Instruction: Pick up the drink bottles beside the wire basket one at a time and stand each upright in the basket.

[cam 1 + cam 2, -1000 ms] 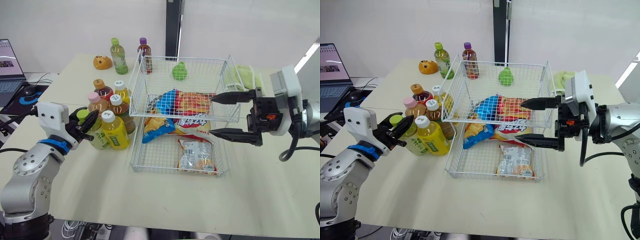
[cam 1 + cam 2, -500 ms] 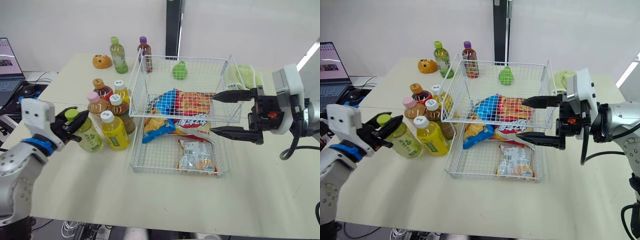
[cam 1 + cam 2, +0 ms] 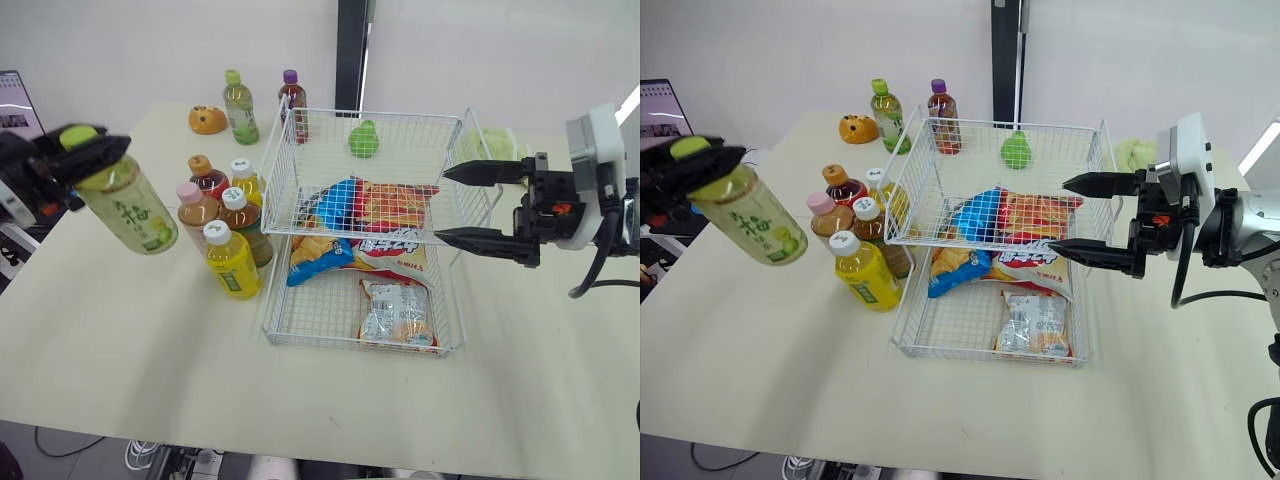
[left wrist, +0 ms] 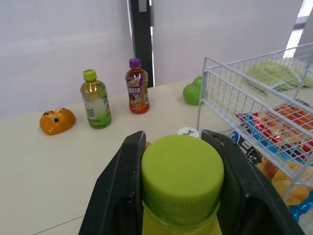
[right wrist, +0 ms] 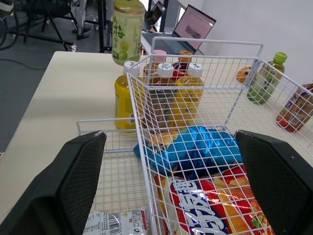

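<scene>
Green-capped bottle hangs tilted, the left hand clamped only around its cap. It may swing, slip, or strike the wire basket rim. The right hand stands open.

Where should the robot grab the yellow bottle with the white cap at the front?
Probably around the neck just under the white cap, coming from the open table side on the robot's left. The yellow bottle stands upright, with other bottles behind it and the wire basket to its right. The left end effector grips the green-capped bottle near its cap likewise.
</scene>
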### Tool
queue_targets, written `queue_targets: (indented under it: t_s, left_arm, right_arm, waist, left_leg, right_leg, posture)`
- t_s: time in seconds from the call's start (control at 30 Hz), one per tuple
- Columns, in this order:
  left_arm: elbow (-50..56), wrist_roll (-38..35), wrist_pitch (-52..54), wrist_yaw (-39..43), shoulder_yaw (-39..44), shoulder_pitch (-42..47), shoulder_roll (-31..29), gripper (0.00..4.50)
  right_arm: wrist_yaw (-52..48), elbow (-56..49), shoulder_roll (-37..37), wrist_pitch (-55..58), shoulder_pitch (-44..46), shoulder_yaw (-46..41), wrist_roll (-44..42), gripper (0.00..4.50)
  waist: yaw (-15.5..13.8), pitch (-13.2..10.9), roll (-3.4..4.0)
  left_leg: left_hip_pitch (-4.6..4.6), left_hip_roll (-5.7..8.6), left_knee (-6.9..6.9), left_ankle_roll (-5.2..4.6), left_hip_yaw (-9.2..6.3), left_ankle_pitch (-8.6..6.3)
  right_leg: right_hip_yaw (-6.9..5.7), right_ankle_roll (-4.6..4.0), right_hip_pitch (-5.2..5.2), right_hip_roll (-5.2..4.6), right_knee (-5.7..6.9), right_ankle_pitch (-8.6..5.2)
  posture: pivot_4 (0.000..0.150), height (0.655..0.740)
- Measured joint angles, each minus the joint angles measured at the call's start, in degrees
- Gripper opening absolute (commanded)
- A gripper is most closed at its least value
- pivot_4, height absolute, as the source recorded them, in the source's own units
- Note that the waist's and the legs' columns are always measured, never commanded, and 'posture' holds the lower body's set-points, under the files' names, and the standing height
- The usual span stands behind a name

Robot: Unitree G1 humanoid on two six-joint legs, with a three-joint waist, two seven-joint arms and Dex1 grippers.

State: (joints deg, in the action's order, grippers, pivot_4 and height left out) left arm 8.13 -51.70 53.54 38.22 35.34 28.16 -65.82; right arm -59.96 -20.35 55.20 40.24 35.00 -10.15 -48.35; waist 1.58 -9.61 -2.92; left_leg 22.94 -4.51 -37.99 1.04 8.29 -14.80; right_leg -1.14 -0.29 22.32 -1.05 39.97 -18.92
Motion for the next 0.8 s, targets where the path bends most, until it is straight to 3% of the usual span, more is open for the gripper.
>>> queue_targets:
  t_s: [0.27,0.33,0.53,0.8]
  left_arm:
    - [-14.1,2.8,-0.4,3.0,-15.0,26.2,-1.8,1.40]
    - [-19.6,5.7,-0.7,4.5,-20.5,36.9,0.8,1.40]
    - [-31.6,12.5,-3.2,10.8,-29.2,54.4,8.8,1.40]
    - [-44.9,20.3,-9.2,18.2,-34.0,64.8,22.7,1.40]
  right_arm:
    - [-0.1,-1.5,1.8,0.4,-3.1,-2.5,-0.1,4.50]
    - [0.2,-2.3,2.4,0.7,-4.5,-3.9,-0.3,4.50]
    - [1.6,-4.7,2.7,2.2,-7.1,-7.0,-1.6,4.50]
    - [6.5,-8.9,2.8,4.5,-11.6,-11.8,-3.9,4.50]
  waist:
    - [-0.4,-0.1,-0.03]
    - [-1.0,-0.1,-0.04]
    - [-1.4,-0.1,0.03]
    - [-1.4,-0.2,0.18]
  left_leg:
    - [0.05,0.02,-0.08,0.00,0.01,0.00]
    - [0.08,0.03,-0.14,0.00,0.02,0.00]
    - [0.07,0.03,-0.15,0.00,0.10,0.01]
    - [0.09,0.04,-0.16,0.00,0.16,0.01]
  right_leg:
    - [0.00,0.01,0.01,0.02,0.04,0.00]
    - [-0.01,0.01,0.03,0.02,0.03,-0.01]
    - [0.06,0.03,0.08,0.03,0.06,-0.02]
    - [0.14,0.04,0.15,0.02,0.09,-0.02]
  posture:
    - [0.150,0.7211]
    - [0.150,0.7211]
    - [0.150,0.7211]
    - [0.150,0.7211]
